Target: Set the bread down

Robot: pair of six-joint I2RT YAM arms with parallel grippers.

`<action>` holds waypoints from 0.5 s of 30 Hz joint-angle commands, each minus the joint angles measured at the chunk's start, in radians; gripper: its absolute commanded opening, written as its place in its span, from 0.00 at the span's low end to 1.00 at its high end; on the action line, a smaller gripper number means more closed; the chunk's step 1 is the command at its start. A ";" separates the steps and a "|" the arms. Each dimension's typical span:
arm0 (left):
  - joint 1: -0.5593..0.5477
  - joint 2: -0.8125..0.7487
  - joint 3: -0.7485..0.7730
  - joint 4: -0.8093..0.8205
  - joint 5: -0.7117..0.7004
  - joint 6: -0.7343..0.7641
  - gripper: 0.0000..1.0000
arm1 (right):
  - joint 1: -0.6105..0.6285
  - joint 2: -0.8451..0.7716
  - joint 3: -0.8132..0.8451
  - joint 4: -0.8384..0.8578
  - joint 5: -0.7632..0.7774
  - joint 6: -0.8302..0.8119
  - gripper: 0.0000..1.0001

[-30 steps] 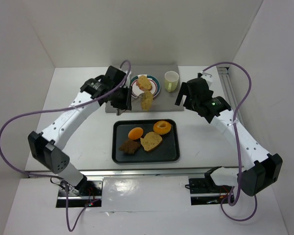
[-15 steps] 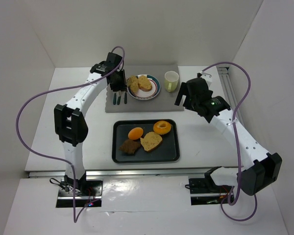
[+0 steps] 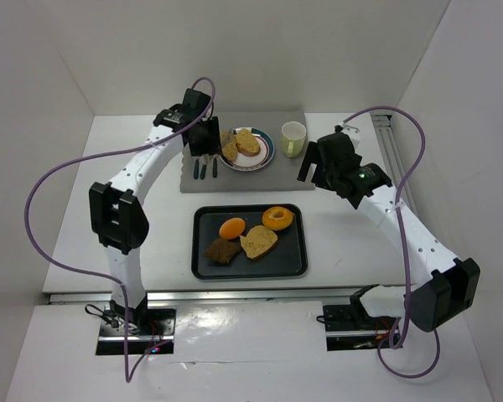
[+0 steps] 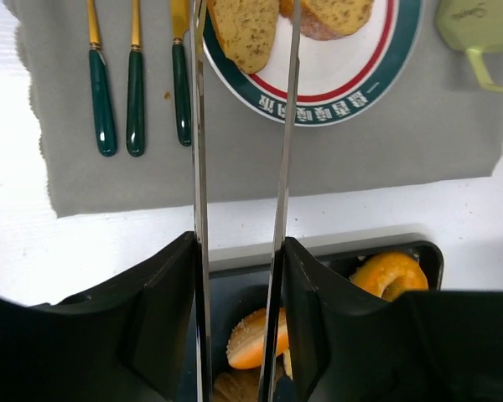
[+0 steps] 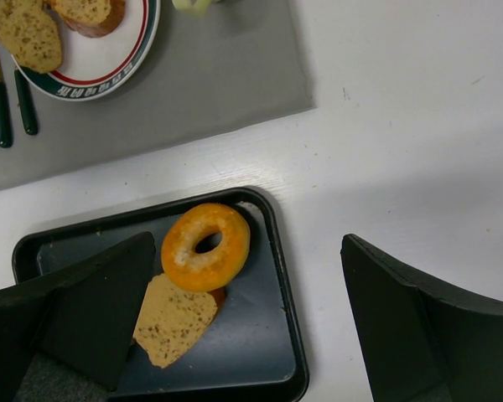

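Two bread slices lie on the green-and-red rimmed plate (image 3: 267, 157): one at its left (image 3: 230, 147), one at the middle (image 3: 249, 141). A third bread slice (image 3: 258, 242) lies on the black tray (image 3: 300, 247). My left gripper (image 3: 208, 141) hovers at the plate's left edge. In the left wrist view, its thin metal fingers (image 4: 199, 126) stand apart on either side of the left slice (image 4: 243, 29), not gripping it. My right gripper (image 3: 317, 166) is wide open and empty above the mat's right edge (image 5: 281, 276), near the green cup.
The tray also holds a ring doughnut (image 3: 277, 218), an orange bun (image 3: 232, 228) and a dark brown chunk (image 3: 222, 250). Green-handled cutlery (image 3: 203, 170) lies left of the plate on a grey mat (image 3: 235, 180). A pale green cup (image 3: 293, 138) stands right of the plate.
A second ago my left gripper held a bread slice above the mat; it moved back to the plate and let go. The slice now lies on the plate. The right arm barely moved.
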State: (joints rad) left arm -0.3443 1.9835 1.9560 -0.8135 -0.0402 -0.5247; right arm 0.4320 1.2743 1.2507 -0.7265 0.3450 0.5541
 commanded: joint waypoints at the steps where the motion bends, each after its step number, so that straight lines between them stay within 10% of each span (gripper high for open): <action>1: -0.033 -0.190 -0.015 0.031 -0.062 0.035 0.55 | -0.003 -0.009 0.003 0.012 -0.012 0.010 0.99; 8: -0.125 -0.432 -0.176 -0.039 -0.130 0.118 0.55 | -0.003 -0.038 -0.016 0.012 -0.012 0.020 0.99; 15: -0.304 -0.589 -0.492 -0.038 0.134 0.265 0.55 | -0.003 -0.058 -0.037 0.030 -0.024 0.029 0.99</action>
State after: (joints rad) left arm -0.5911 1.4017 1.5486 -0.8391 -0.0391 -0.3561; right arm 0.4320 1.2518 1.2186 -0.7258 0.3248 0.5724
